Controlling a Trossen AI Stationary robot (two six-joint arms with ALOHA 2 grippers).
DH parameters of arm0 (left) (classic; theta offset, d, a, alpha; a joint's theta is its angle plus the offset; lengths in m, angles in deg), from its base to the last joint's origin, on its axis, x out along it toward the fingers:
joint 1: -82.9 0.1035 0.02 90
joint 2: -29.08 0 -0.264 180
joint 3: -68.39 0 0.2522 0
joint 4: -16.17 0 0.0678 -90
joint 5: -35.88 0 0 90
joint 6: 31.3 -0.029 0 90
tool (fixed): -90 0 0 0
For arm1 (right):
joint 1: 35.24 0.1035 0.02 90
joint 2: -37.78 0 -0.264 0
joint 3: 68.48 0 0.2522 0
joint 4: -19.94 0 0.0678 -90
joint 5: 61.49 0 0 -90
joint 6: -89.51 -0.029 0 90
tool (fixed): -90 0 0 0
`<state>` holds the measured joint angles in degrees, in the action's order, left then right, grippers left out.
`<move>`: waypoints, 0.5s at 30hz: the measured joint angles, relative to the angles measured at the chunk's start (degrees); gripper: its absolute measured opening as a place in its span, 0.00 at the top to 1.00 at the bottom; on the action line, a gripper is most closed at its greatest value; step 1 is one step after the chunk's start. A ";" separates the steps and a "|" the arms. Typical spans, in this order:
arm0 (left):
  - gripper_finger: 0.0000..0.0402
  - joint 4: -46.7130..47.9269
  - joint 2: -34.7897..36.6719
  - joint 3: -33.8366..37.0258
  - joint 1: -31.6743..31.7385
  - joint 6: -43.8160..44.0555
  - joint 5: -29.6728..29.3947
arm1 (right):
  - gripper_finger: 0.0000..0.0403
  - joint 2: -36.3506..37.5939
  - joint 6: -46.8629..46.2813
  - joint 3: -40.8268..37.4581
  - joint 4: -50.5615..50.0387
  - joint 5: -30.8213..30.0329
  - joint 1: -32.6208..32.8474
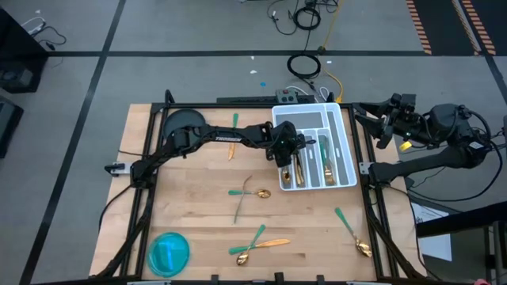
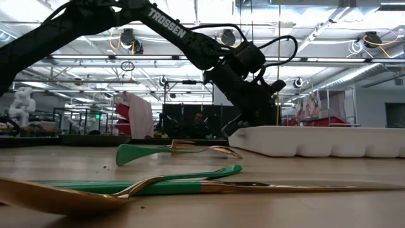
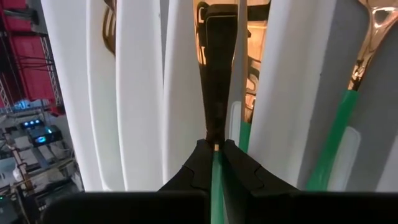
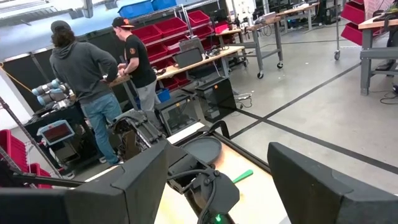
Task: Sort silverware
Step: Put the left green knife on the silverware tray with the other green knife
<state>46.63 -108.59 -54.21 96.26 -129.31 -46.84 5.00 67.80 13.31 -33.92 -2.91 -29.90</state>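
A: What is seen from the high view?
B: The left gripper (image 1: pixel 287 152) is held over the left part of the white compartment tray (image 1: pixel 342 119), at the table's far right. Gold-headed, teal-handled silverware is laid in the tray (image 1: pixel 328 162), and loose pieces are scattered on the wooden table (image 1: pixel 198 190): 2 crossed at the centre (image 1: pixel 245 194), 2 crossed nearer (image 1: pixel 257 244), 1 spoon at the near right (image 1: pixel 352 231), 1 piece at the far side (image 1: pixel 234 120). A blue round bowl (image 1: pixel 169 252) is placed at the near left. The right gripper (image 1: pixel 372 124) is parked off the table's right edge.
A: And the low view?
B: The left arm is seen lowered at the tray's left end (image 2: pixel 316 140), with loose pieces (image 2: pixel 171 151) lying in front.
A: The left wrist view?
B: Its fingers (image 3: pixel 193 174) are pressed together, pinching a teal handle (image 3: pixel 216 180) above a tray slot.
A: The right wrist view?
B: Its fingers (image 4: pixel 323 180) are spread wide, nothing held; 2 people are seen standing in the room beyond
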 joint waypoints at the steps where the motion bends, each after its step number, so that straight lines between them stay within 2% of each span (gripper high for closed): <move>1: 0.96 0.21 0.00 -0.03 -0.05 0.02 0.50 | 0.34 0.00 0.11 0.00 0.00 0.00 -0.02; 15: 0.97 0.56 -1.26 -0.27 -0.84 0.09 2.18 | 0.34 0.02 0.08 0.00 0.03 0.00 0.00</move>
<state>47.19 -109.85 -54.47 95.42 -129.22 -44.66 5.03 67.88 13.31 -33.90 -2.91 -29.90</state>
